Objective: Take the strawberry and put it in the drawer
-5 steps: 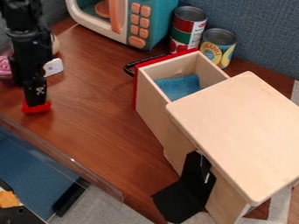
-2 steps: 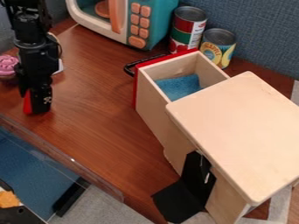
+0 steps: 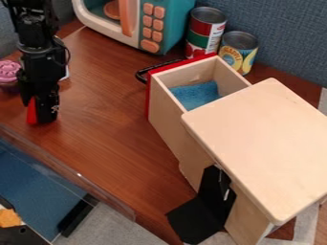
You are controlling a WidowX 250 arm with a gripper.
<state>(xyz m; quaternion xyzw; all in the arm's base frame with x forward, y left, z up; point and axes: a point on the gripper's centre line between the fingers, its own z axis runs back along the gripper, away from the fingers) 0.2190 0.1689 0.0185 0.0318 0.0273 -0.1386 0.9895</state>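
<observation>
At the left side of the table, the black gripper (image 3: 45, 114) hangs down with its tip low at the tabletop. Directly at its left edge shows a narrow red part of the strawberry (image 3: 31, 113); the rest of it is hidden behind the gripper. The wooden drawer (image 3: 176, 109), with a red front, stands pulled out of its cabinet to the right of the gripper. A blue lining (image 3: 196, 94) covers part of the drawer's floor.
A toy microwave (image 3: 137, 24) and two cans (image 3: 205, 31) stand behind the drawer. A pink-topped toy (image 3: 8, 72) is left of the arm. The wooden cabinet top (image 3: 262, 143) rises at the right. A clear rim (image 3: 70, 174) runs along the front left.
The gripper has turned and come lower over the strawberry, then shifted slightly right. The strawberry, earlier a wide red shape at the gripper's tip, now shows as a narrow upright strip.
</observation>
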